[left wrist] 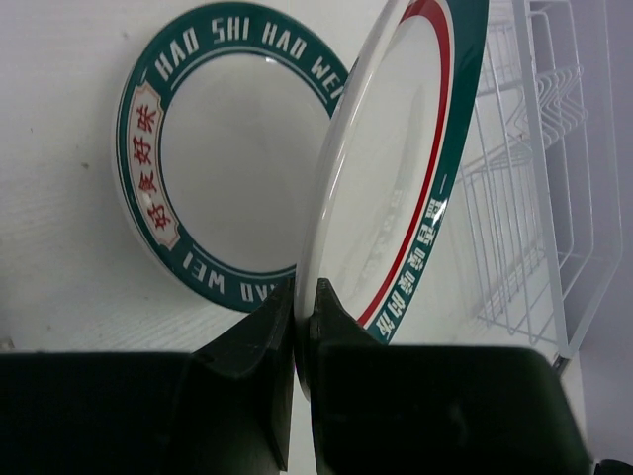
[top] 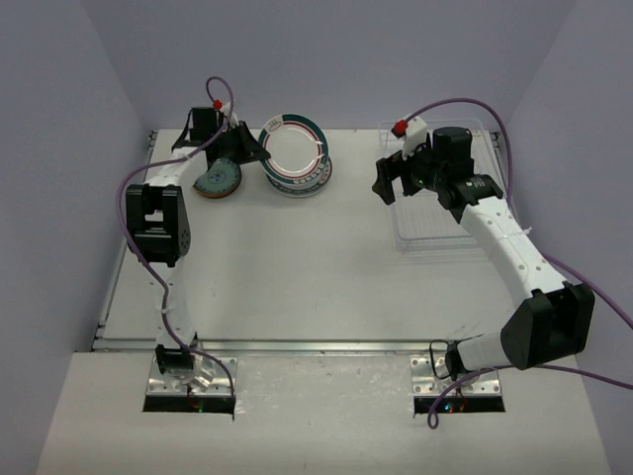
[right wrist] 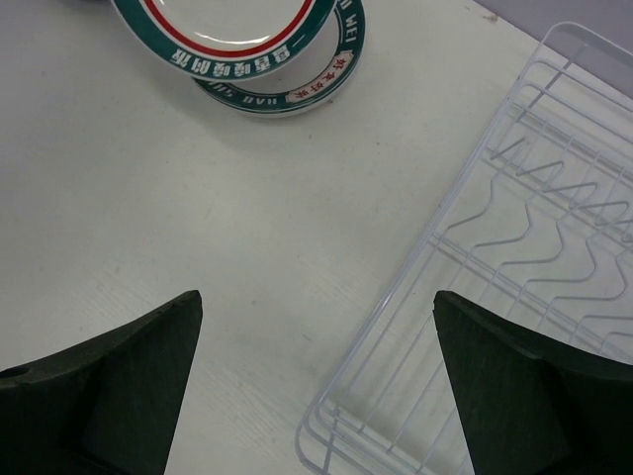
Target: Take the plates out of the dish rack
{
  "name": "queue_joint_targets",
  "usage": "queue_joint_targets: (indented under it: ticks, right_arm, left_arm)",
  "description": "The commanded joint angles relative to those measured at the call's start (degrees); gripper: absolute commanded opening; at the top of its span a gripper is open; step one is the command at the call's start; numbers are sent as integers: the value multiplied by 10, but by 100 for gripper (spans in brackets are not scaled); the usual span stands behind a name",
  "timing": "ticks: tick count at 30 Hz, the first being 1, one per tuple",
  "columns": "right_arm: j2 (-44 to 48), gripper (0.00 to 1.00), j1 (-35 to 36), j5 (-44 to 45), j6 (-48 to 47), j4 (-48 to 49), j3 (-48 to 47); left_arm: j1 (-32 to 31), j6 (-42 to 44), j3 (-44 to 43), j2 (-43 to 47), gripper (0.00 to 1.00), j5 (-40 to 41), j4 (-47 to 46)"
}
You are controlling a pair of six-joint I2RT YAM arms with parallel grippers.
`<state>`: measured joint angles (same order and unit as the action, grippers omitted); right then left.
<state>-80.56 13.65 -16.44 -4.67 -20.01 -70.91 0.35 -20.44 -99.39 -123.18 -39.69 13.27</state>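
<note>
1. Teal-rimmed white held plate point(left wrist: 396, 178) stands tilted on edge. The left end effector point(left wrist: 305, 327) pinches its left rim, one finger closed against each face.
2. The held plate hangs over the far-left counter point(top: 297, 277), above a flat plate point(left wrist: 227, 158) of the same pattern. Whether the two rims touch cannot be told.
3. A small plate point(top: 216, 181) lies just beside the flat plate, under the left arm.
4. The rack point(right wrist: 514, 228) sits at the far right, well apart from the flat plate. No plate shows in the slots in view, though the right arm hides part of the rack from above.
5. The right end effector point(right wrist: 316, 297) is spread wide and holds nothing. It hovers over bare counter at the rack's left edge.
6. Step in hand, as judged: laying the held plate onto the flat plate. The unloading looks nearly finished.
7. To do it well, the left arm should set the free edge down first, then roll the wrist until the plate lies flat with its rim matching the one below.
8. Release should wait until the flat plate bears the weight. The under finger then needs to slide out sideways so it does not lever the plate up.
9. Risks:
   - The rim grip is thin and the surface glazed, so the plate may pivot or slip.
   - Opening early would drop it off-centre.
   - The wrist should stay clear of the small plate.
</note>
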Motion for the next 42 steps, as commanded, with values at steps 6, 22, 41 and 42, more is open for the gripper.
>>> queue_joint_targets:
  ticks: [6,22,41,42]
  right_arm:
    - [-19,99,2,-1,40,18,-33]
    - [-31,99,2,-20,42,11,-38]
    - [-21,99,3,-32,42,-12,-39]
    - [-19,99,3,-31,42,-12,-38]
  left_arm:
    - [-3,1,-83,-41,5,-6,-7]
    - [-21,6,-84,-72,14,-5,-3]
    - [-59,85,-103,-28,58,118,56]
    - [-67,97,-102,-21,58,136,63]
